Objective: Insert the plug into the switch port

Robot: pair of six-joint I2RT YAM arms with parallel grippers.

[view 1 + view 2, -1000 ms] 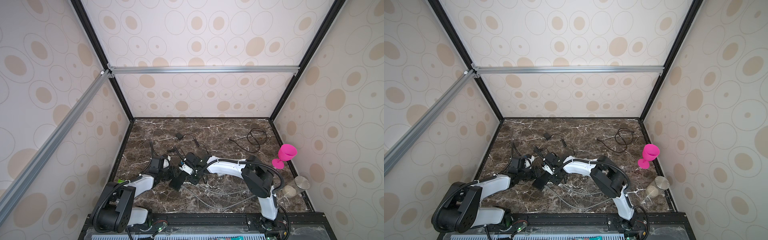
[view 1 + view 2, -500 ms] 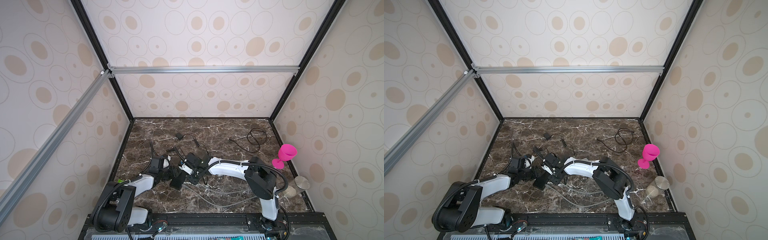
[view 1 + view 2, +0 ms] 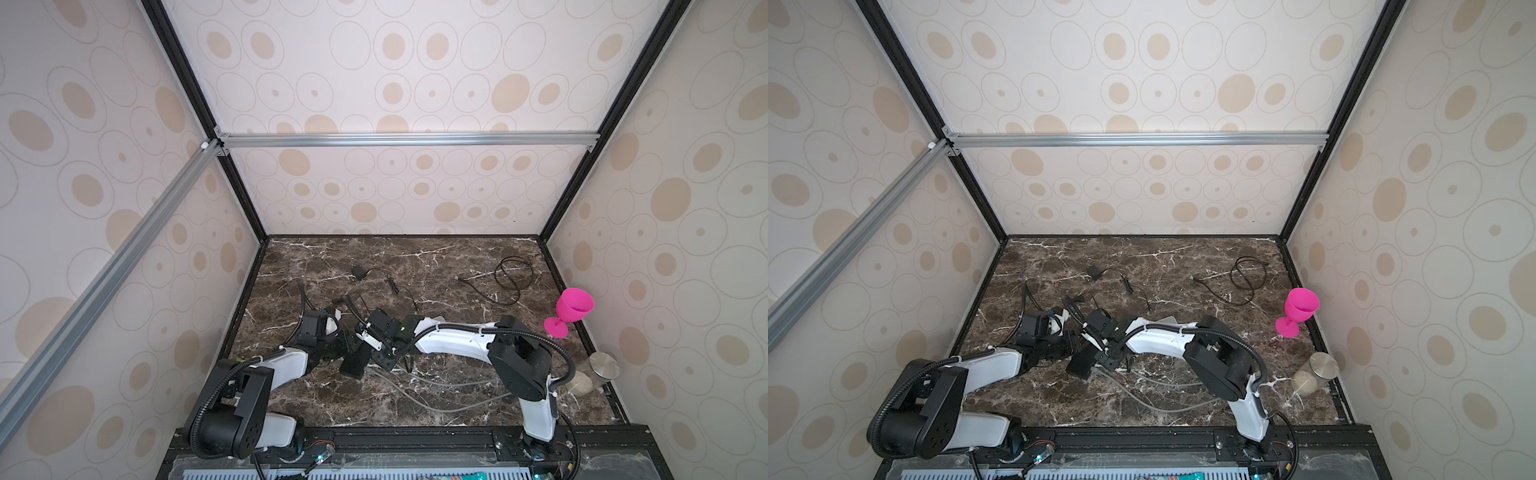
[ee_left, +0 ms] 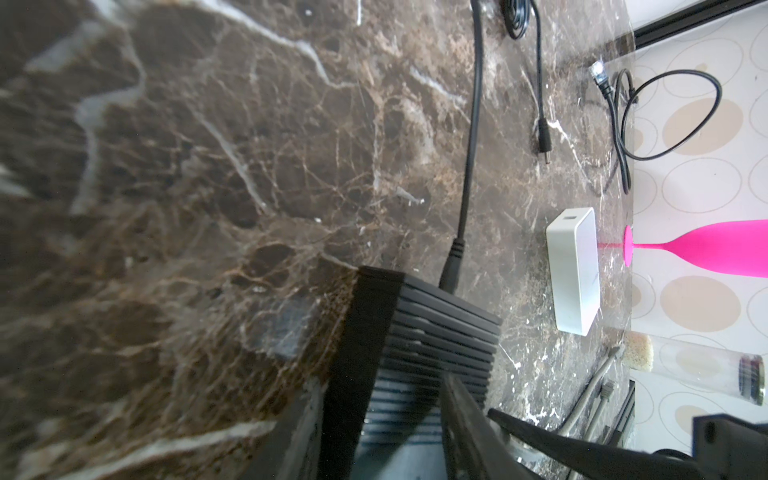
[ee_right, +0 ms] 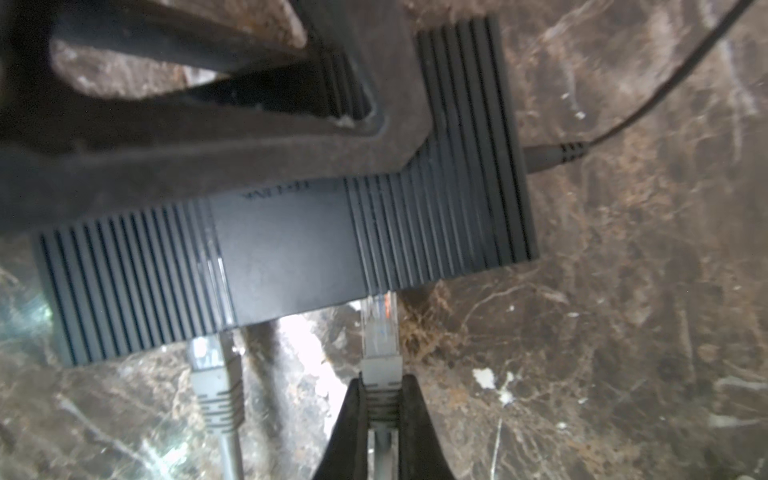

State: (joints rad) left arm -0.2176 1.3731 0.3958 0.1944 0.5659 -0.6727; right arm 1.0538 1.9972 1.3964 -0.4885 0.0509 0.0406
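Little is changing: left gripper (image 4: pixel 409 382) jaws are clamping the switch (image 5: pixel 291 245), right gripper (image 5: pixel 380 399) jaws are pinching the plug (image 5: pixel 379 328) at its edge; insertion seems to be stalling.

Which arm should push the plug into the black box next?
Right. The right claw pinches the gray Ethernet plug, its clear tip at the port side of the switch. The left claw is clamped on the switch, bracing it.

Black ribbed switch (image 5: pixel 286 249), grey plug (image 5: pixel 380 361), brown white-veined table (image 5: pixel 623 291).
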